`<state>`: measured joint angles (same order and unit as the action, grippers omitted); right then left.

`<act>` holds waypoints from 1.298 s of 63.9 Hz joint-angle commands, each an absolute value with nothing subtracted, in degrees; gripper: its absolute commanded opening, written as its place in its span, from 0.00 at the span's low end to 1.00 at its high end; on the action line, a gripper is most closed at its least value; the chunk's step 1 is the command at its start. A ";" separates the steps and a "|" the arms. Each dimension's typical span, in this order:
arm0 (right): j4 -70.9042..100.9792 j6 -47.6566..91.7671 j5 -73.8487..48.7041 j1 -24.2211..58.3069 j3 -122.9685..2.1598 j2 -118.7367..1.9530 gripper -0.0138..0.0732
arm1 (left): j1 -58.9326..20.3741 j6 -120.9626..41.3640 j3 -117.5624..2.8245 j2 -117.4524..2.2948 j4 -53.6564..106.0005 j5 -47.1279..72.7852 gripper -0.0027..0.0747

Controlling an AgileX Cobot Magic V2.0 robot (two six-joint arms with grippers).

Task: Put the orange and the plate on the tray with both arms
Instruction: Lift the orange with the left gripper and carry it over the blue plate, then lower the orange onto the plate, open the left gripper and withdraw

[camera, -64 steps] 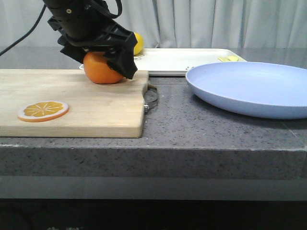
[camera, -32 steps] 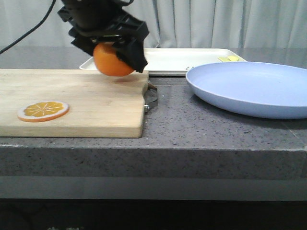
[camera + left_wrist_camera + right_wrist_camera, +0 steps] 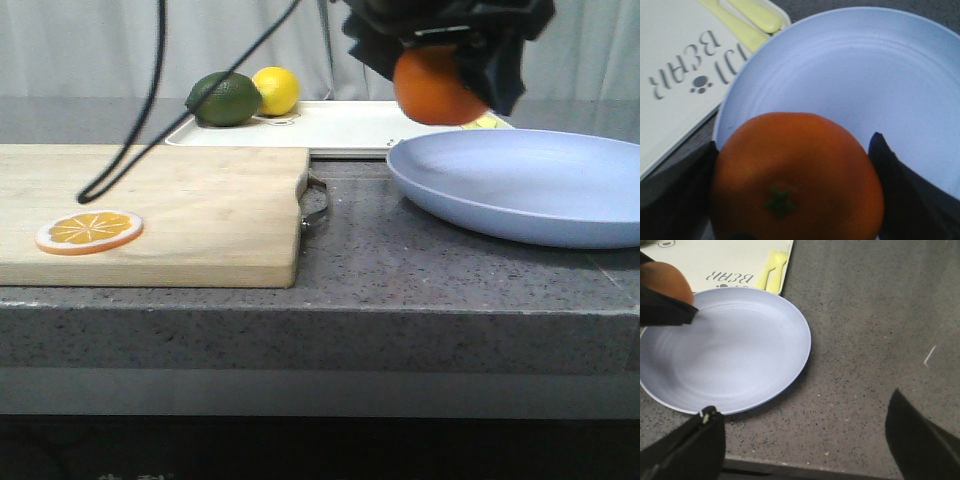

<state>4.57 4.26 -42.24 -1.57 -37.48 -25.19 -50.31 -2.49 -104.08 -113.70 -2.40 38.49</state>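
Transfer step: left gripper clamps the orange aloft over the plate's near-tray rim. Right gripper spread wide, empty. Next likely: lower, release onto the plate beside the tray.

A staged kitchen counter: speckled grey stone worktop, wooden cutting board, fruit, and a plain grey curtain behind.

The tray bears the grey printed words "JJ BEAR" beside a paw mark.
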 commanded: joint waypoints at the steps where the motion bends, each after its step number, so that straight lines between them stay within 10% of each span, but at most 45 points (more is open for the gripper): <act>1: 4.59 4.58 -38.36 -1.93 -39.40 -26.07 0.91 | -52.05 -2.55 -108.96 -113.35 -2.40 35.38 0.54; 12: 4.59 4.58 -38.36 -1.93 -39.40 -26.07 0.91 | -53.71 -2.55 -113.28 -118.30 -2.40 35.17 0.56; 28: 4.59 4.58 -38.79 -1.93 -39.40 -26.07 0.91 | -54.08 -2.16 -115.10 -120.32 -2.00 35.04 0.85; 58: 4.59 4.58 -39.80 -1.93 -39.40 -26.07 0.91 | -53.84 1.25 -113.26 -108.49 -2.40 44.13 0.85; 83: 4.59 4.58 -39.00 -1.93 -38.85 -26.07 0.91 | -52.60 2.65 -87.63 -86.89 -3.62 35.84 0.85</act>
<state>4.57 4.26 -43.32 -1.57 -37.48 -25.19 -53.35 0.96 -90.64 -93.85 -3.11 40.90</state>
